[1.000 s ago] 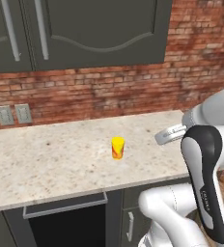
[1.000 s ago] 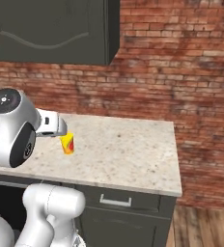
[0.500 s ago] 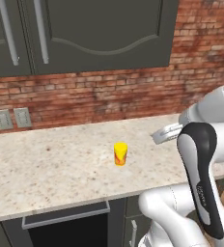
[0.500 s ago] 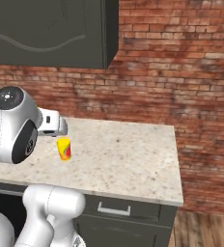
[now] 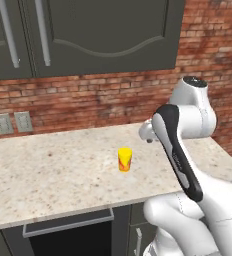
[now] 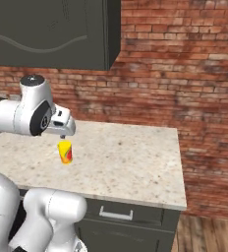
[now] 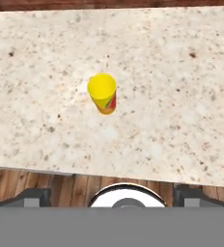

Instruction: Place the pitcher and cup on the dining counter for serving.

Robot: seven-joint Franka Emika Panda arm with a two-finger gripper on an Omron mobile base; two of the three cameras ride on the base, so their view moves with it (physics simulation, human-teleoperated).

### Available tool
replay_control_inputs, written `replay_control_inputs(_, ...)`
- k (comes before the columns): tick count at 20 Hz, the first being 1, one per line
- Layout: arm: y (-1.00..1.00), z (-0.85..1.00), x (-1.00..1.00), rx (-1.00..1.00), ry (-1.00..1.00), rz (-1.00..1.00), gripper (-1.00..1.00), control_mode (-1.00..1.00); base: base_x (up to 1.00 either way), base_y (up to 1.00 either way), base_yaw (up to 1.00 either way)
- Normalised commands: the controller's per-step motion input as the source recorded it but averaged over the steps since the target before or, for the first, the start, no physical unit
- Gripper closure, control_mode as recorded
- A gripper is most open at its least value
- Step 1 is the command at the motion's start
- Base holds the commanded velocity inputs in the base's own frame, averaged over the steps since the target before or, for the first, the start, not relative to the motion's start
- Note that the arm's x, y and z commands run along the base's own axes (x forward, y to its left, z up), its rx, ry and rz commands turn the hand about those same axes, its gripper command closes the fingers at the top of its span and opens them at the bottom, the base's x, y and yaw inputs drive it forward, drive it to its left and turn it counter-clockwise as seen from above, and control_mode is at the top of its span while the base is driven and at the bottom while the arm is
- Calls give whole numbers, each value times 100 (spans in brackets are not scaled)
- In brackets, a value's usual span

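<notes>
The cup [image 5: 124, 159], a small yellow tumbler with red-orange marks, stands upright on a speckled stone counter [image 5: 48, 175] along a brick wall. It also shows as the cup [image 6: 65, 151] and, from above, the cup [image 7: 103, 93]. My gripper [image 6: 63, 133] hangs over the counter, above and in front of the cup, apart from it. In the left base view the gripper [image 5: 147, 134] is up and to the right of the cup. Its jaws stand open with nothing between them; the fingertips [image 7: 33, 197] sit wide apart. The pitcher and the dining counter are out of view.
Dark upper cabinets [image 5: 88, 35] hang above the counter. Two wall sockets [image 5: 13, 122] sit on the brick at the left. The counter's right end [image 6: 177, 167] drops to a wooden floor [image 6: 209, 234]. A drawer [image 6: 116, 214] sits under the front edge.
The views have shifted a little with the base. My hand has swung closer over the cup; the cup stays put on the counter. The gripper remains open.
</notes>
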Motion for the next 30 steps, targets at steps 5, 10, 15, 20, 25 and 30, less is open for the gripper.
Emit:
replay_control_inputs(5,0,-59,65,0,21,-11,-100,-100,0,0,0)
replay_control_inputs(10,0,-77,61,0,11,-12,-100,-100,0,0,0)
replay_control_inputs(15,5,-50,47,0,4,-6,-100,-100,0,0,0)
replay_control_inputs(20,5,-45,43,1,4,-4,-100,-100,0,0,0)
replay_control_inputs(25,3,-49,25,0,2,-1,-100,-100,0,0,0)
replay_control_inputs(30,0,-50,23,0,1,-1,-100,-100,0,0,0)
